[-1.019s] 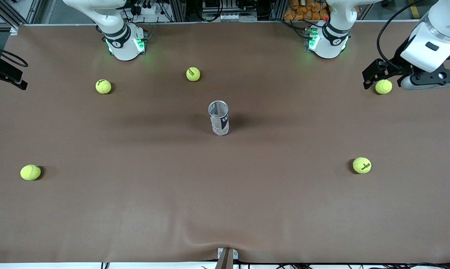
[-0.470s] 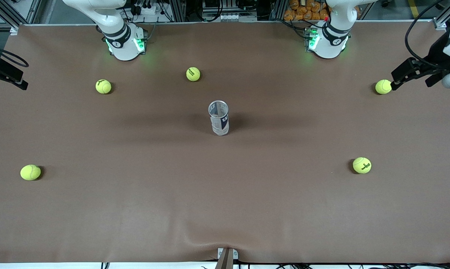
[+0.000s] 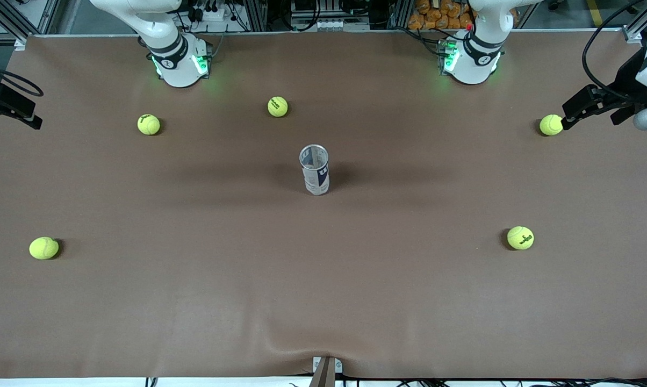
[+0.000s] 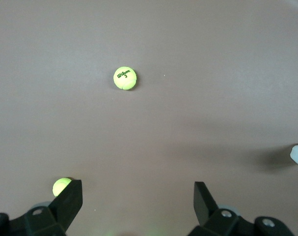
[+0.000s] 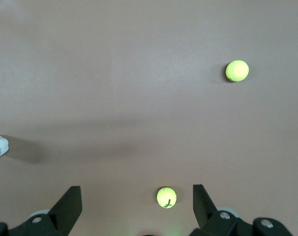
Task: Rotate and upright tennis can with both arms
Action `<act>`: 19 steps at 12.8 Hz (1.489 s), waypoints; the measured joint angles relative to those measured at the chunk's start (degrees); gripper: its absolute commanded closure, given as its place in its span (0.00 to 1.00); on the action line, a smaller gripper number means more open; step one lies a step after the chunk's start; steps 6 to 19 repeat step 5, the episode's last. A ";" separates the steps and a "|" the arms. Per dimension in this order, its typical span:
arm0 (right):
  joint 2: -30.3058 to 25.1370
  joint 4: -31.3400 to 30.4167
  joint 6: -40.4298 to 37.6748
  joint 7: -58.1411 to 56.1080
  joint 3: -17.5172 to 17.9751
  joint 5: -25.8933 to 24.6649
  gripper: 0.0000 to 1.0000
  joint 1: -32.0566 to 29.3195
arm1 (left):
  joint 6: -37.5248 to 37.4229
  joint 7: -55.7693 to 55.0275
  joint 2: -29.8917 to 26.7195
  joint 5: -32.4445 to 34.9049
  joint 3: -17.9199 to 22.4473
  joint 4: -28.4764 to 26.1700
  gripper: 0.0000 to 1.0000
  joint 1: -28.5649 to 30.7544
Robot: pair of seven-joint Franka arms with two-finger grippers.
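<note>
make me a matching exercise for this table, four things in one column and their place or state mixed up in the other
Things:
1. tennis can
2. left tool
3. right tool
4. tennis ball nearest the front camera at the right arm's end

Place or state:
A. open, at the table edge at the left arm's end
B. upright at mid-table, mouth up
C. lying alone on the brown table
D. open, at the table edge at the right arm's end

Pairs: 1-B, 2-A, 3-D, 4-C

The tennis can [image 3: 315,170] stands upright near the middle of the desk, well apart from every edge. It is a slim clear cylinder with a white and navy label, its silver-rimmed open mouth up.
</note>
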 measured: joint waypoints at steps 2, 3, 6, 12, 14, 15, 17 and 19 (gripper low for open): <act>0.00 0.00 0.00 0.00 0.00 0.00 0.00 0.02 | 0.01 0.54 0.00 0.00 -0.01 0.17 0.00 0.00; 0.00 0.00 0.00 0.00 0.00 0.00 0.00 0.03 | 0.01 0.81 0.00 0.00 -0.02 0.39 0.00 0.00; 0.00 0.00 0.00 0.00 0.00 0.00 0.00 0.04 | 0.01 0.84 0.00 0.00 -0.07 0.67 0.00 -0.02; 0.00 0.00 0.00 0.00 0.00 0.00 0.00 0.04 | 0.01 0.84 0.00 0.00 -0.07 0.67 0.00 -0.02; 0.00 0.00 0.00 0.00 0.00 0.00 0.00 0.04 | 0.01 0.84 0.00 0.00 -0.07 0.67 0.00 -0.02; 0.00 0.00 0.00 0.00 0.00 0.00 0.00 0.04 | 0.01 0.84 0.00 0.00 -0.07 0.67 0.00 -0.02; 0.00 0.00 0.00 0.00 0.00 0.00 0.00 0.04 | 0.01 0.84 0.00 0.00 -0.07 0.67 0.00 -0.02; 0.00 0.00 0.00 0.00 0.00 0.00 0.00 0.04 | 0.01 0.84 0.00 0.00 -0.07 0.67 0.00 -0.02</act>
